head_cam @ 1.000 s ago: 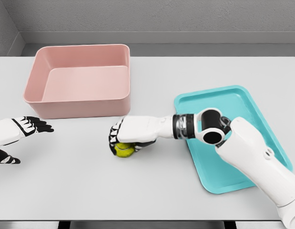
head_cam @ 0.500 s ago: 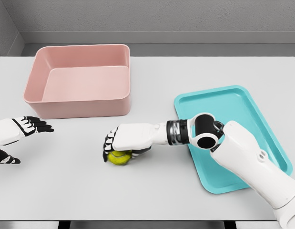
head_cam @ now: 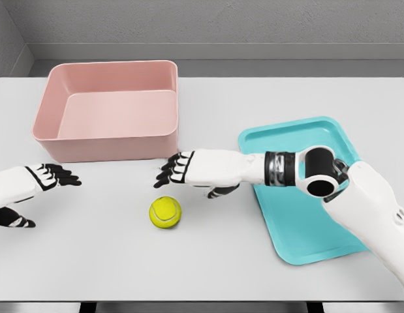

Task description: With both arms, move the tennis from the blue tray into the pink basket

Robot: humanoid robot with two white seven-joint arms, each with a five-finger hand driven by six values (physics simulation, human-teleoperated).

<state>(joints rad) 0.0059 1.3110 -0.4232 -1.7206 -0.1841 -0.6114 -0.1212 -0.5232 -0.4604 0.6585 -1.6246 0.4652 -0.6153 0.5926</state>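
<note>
While the tennis ball [head_cam: 165, 212] lies alone on the white table [head_cam: 215, 261], a little left of the frame's centre and below it, the right hand [head_cam: 196, 171] hovers just above and to the right of it with its fingers spread wide and holding nothing. A clear gap of table shows between the ball and the fingertips. The right arm reaches in from the lower right, crossing the whole width of the blue tray [head_cam: 319, 134], which sits at centre right. The pink basket [head_cam: 107, 140] stands in the upper left, close behind the ball. At the left edge, the left hand [head_cam: 38, 186] rests low over the table, fingers loosely extended and apart, gripping nothing.
</note>
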